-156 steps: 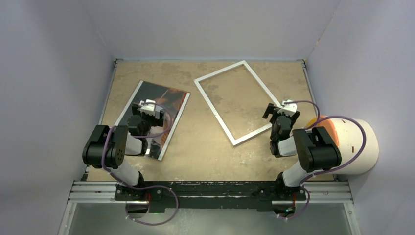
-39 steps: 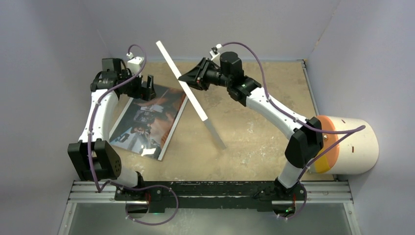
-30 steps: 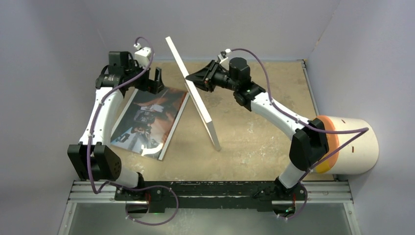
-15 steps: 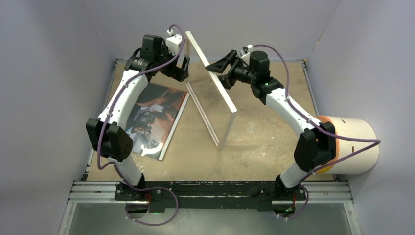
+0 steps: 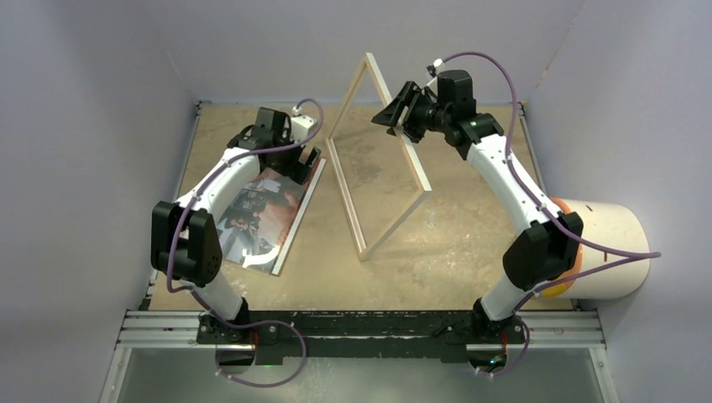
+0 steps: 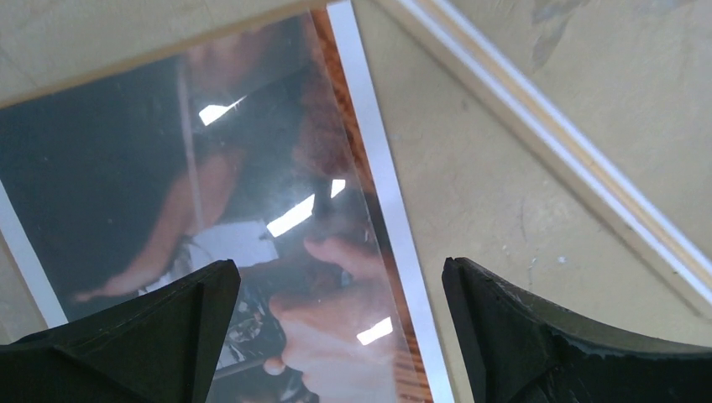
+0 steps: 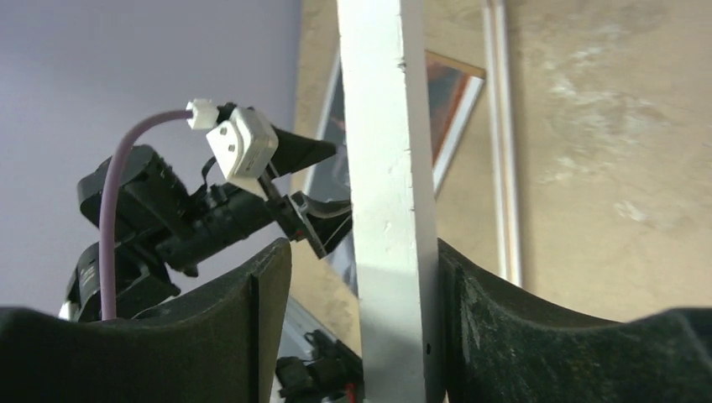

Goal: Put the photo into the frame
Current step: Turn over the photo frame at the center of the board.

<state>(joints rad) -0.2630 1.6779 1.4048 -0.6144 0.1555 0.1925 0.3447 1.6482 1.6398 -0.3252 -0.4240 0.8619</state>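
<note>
The right gripper (image 5: 393, 115), open, straddles the upright thin white-and-wood rectangular frame (image 7: 388, 210); the left gripper (image 6: 337, 267), open, hovers over the glossy dark rectangular photo (image 5: 260, 210) at the tabletop's (image 5: 470, 218) nine o'clock.

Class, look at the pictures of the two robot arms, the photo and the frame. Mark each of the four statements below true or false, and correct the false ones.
1. The photo lies flat on the table. True.
2. The frame lies flat on the table. False: it stands on edge, tilted.
3. One rail of the frame passes between the fingers of the right gripper. True.
4. The left gripper is shut on the photo. False: its jaws are wide open above the photo's right edge and hold nothing.
</note>
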